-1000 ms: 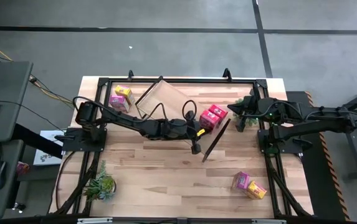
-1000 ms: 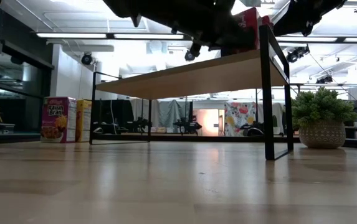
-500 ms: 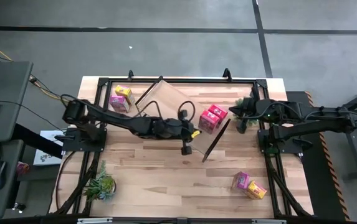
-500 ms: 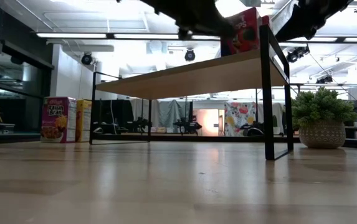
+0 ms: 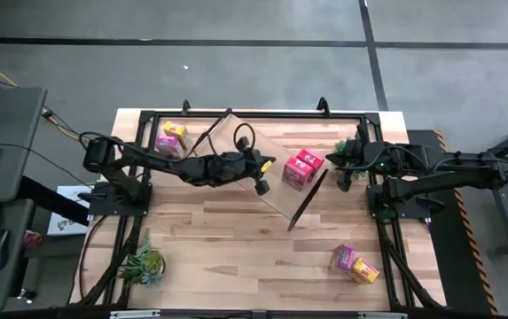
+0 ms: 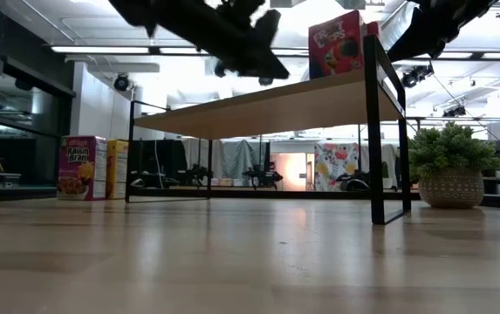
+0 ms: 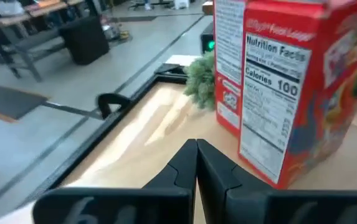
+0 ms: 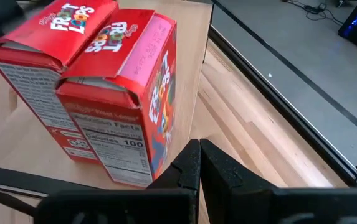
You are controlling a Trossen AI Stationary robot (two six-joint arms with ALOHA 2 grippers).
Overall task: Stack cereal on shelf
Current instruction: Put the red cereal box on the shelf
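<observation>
Two red Froot Loops boxes point(image 5: 301, 168) already standing side by side on the shelf point(image 5: 236, 142), toward its 3 o'clock end. Four left: a pink and yellow pair point(image 5: 170, 139) on the table at 10 o'clock, another pair point(image 5: 353, 263) at 5 o'clock. Left gripper point(image 5: 260, 184) over the shelf just beside the red boxes, fingers pressed together, holding nothing. Right gripper point(image 8: 198, 163) near the boxes at 3 o'clock, likewise closed and empty.

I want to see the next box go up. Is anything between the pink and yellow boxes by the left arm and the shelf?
Nothing visible blocks them. The pink and yellow boxes stand on the table right beside the shelf; the left end effector hangs above it, shut.
</observation>
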